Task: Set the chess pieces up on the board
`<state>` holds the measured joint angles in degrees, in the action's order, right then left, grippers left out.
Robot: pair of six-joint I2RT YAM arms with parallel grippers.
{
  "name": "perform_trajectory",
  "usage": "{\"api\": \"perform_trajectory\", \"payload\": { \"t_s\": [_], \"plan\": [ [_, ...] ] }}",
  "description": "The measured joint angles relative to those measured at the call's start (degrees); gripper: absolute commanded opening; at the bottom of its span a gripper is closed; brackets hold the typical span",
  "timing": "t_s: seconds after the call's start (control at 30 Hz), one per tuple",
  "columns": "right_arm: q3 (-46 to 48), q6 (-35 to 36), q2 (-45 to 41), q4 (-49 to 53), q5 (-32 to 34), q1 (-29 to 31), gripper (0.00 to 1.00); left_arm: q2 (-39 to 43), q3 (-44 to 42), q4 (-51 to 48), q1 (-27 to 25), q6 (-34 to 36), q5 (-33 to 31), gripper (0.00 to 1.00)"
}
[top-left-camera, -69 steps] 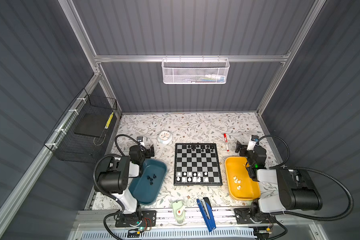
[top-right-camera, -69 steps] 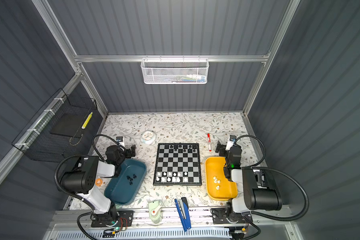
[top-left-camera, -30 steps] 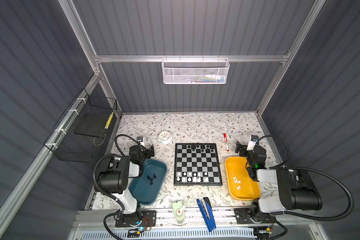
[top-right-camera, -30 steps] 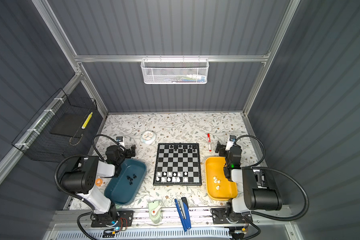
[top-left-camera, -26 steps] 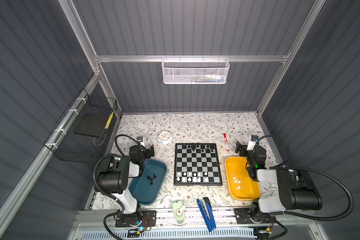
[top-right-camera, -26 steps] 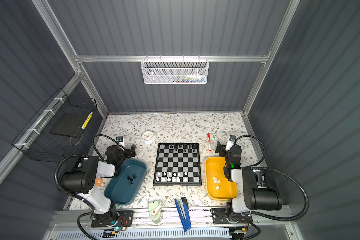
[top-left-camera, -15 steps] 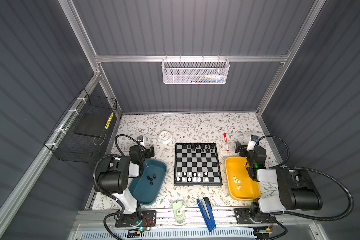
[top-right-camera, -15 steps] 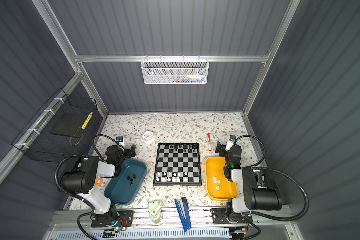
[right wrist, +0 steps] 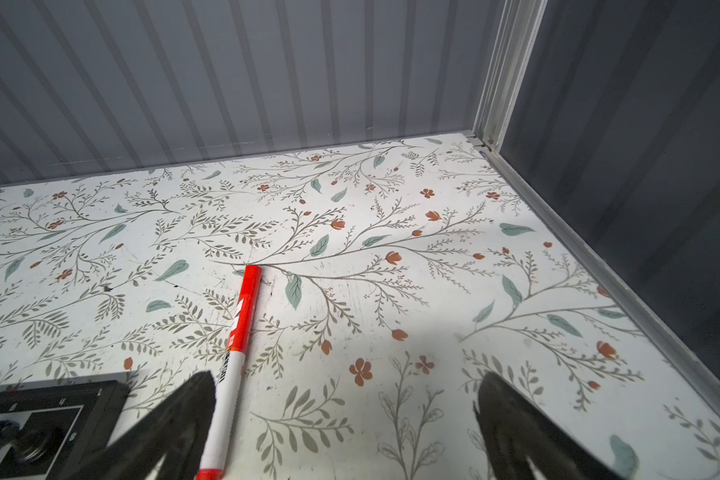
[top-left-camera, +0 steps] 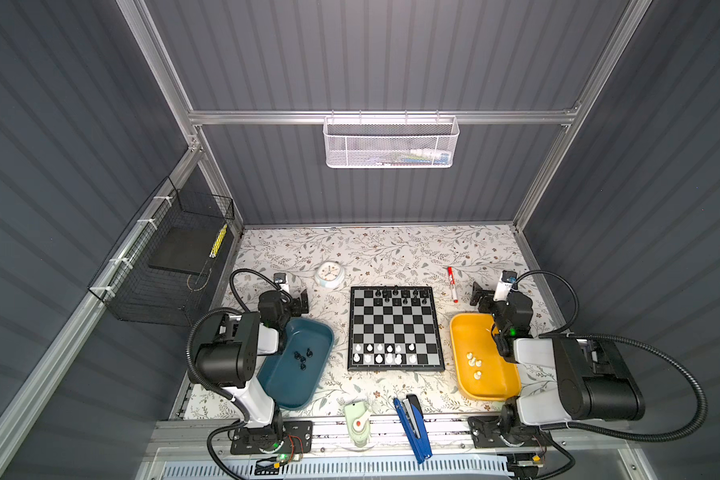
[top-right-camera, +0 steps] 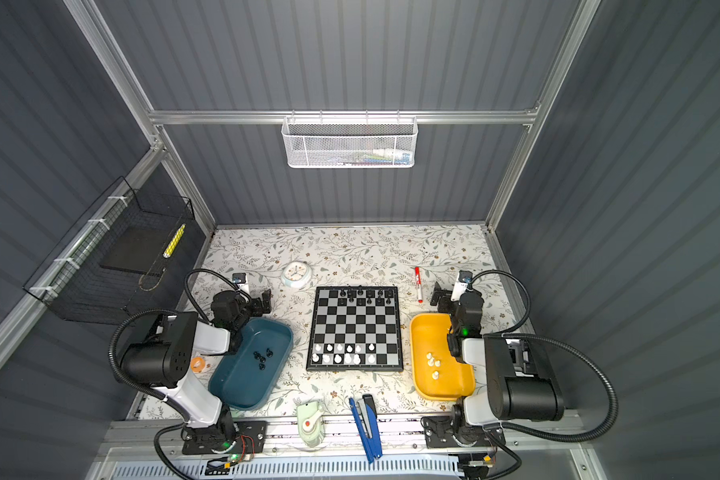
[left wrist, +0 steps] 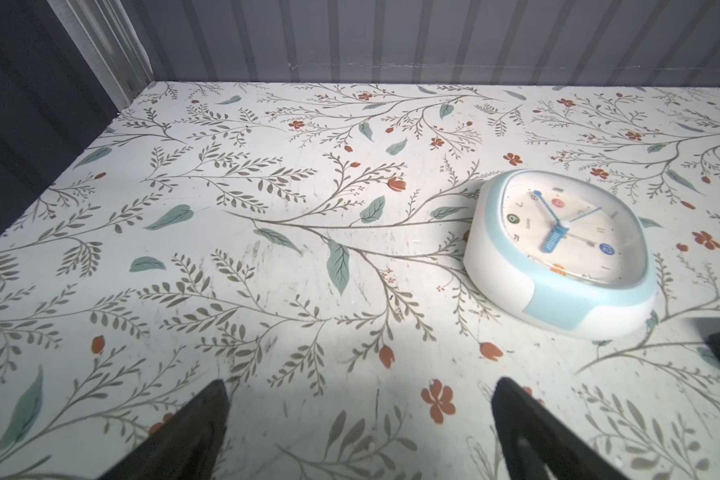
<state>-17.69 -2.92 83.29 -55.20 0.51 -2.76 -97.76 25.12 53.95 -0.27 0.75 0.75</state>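
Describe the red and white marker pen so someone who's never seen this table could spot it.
Find the square black and silver chessboard in the middle of the flower-patterned table. Off its far right corner, beyond the yellow oblong tray, lies the marker pen. Unlike the wide tray and board, it is a thin stick, red with a white middle.

Board (top-right-camera: 355, 328) between teal tray (top-right-camera: 234, 387), yellow tray (top-right-camera: 446, 387)
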Motion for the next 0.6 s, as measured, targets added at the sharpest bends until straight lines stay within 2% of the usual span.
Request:
{"api": "perform_trajectory", "payload": {
  "t_s": [0.4, 0.6],
  "plan": [
    [0.00, 0.04, -0.07, 0.04, 0.04, 0.00, 0.99, 0.00, 0.02, -0.04, 0.00, 0.00, -0.61, 1.00],
    [-1.73, -0.04, -3.78, 5.40, 0.87, 0.02, 0.99, 0.00, 0.00, -0.02, 0.00, -0.59, -1.11, 1.00]
  ]
}}
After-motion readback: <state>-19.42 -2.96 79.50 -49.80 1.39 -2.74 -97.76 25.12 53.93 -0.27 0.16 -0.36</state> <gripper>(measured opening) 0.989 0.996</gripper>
